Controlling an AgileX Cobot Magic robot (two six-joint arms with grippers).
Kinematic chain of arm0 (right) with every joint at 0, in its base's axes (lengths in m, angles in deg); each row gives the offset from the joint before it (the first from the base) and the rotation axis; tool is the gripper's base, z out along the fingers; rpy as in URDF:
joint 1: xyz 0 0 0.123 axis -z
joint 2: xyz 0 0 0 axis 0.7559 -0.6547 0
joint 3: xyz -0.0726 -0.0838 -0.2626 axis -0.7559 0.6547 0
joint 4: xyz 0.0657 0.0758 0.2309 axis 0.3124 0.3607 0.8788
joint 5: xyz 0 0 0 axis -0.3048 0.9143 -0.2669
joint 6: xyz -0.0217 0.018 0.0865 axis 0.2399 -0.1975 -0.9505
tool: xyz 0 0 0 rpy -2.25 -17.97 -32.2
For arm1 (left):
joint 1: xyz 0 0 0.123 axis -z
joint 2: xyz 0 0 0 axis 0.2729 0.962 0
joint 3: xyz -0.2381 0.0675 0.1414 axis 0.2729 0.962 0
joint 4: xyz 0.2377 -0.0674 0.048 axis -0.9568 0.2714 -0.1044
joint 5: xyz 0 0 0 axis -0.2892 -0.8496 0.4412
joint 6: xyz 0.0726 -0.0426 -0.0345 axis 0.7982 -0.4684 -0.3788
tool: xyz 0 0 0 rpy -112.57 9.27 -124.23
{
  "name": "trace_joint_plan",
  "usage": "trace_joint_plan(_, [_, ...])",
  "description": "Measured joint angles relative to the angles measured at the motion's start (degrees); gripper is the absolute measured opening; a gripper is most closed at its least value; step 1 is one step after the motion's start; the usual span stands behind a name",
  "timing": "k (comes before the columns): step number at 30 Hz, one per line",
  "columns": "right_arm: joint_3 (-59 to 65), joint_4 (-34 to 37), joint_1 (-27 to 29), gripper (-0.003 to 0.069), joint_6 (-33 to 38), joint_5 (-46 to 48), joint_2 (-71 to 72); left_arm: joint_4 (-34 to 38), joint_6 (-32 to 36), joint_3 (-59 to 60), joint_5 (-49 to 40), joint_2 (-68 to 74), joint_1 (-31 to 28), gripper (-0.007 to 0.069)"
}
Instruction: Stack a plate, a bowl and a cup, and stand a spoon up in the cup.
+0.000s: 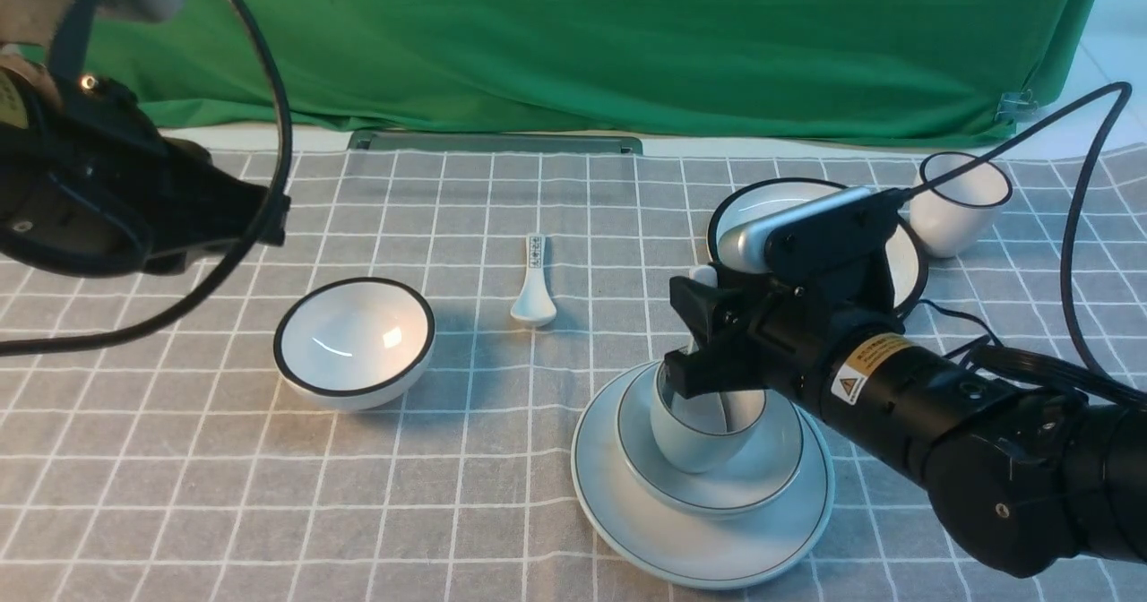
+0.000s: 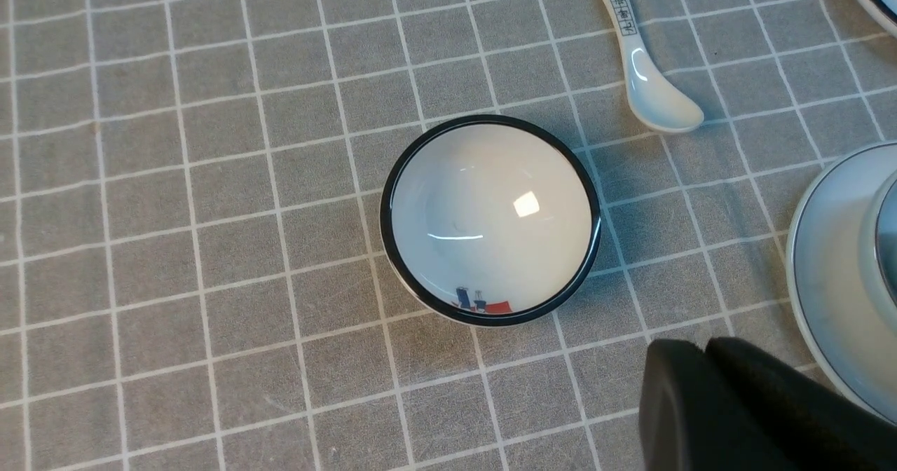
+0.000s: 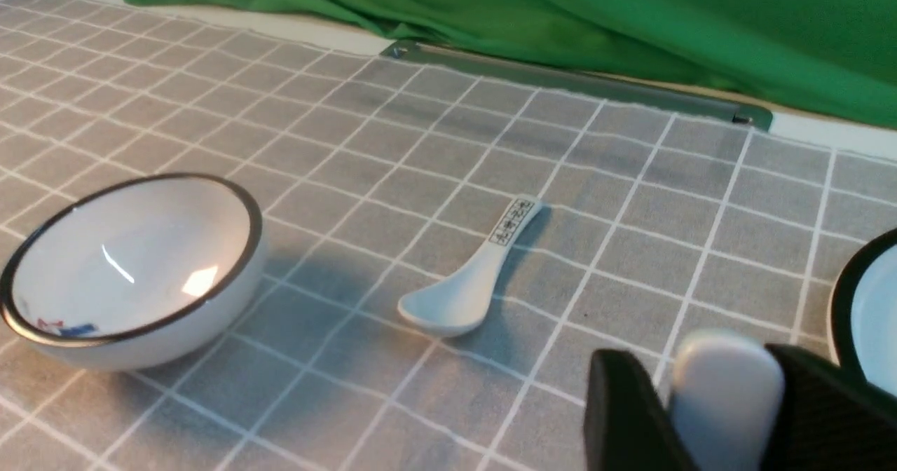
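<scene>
Spoon with marks near plate

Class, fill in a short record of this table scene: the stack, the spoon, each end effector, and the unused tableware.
Stack: cup in bowl on plate
Spoon: plain spoon standing in the cup, handle end up; lower end hidden
Right arm: right end effector opening around the plain spoon
Left arm: left end effector looks shut, holding nothing, away from the stack
Unused: black-rimmed bowl, marked spoon, black-rimmed plate, black-rimmed cup
</scene>
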Motion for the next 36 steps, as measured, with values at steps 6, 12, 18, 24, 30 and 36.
trace_joint_plan(6, [0.06, 0.06, 0.0, 0.0281, 3.96, 13.07, 9.36, 0.0, -0.21, 0.0, 0.0, -1.92, 0.0, 0.001])
trace_joint_plan(12, [0.06, 0.06, 0.0, 0.0125, 7.07, 28.98, 28.16, 0.0, -0.62, 0.0, 1.44, -7.65, 0.0, 0.001])
trace_joint_plan(18, [0.06, 0.06, 2.69, 0.0027, 8.07, 41.26, 44.66, -0.79, -0.67, 0.0, 3.5, -14.82, 0.0, 0.001])
trace_joint_plan(24, [2.29, 0.0, 8.01, 0.002, 8.19, 46.18, 61.97, -3.18, -0.67, 2.18, 7.6, -22.47, 0.0, 0.001])
trace_joint_plan(30, [9.3, -0.05, 11.34, 0.002, 7.6, 48.28, 82.36, -3.96, -0.92, 12.41, 9.42, -32.83, 0.0, 0.001])
trace_joint_plan(36, [14.19, -0.05, 11.39, 0.002, 4.15, 49.24, 92.93, -4.06, -2.04, 24.76, 10.69, -42.69, 0.0, 0.001])
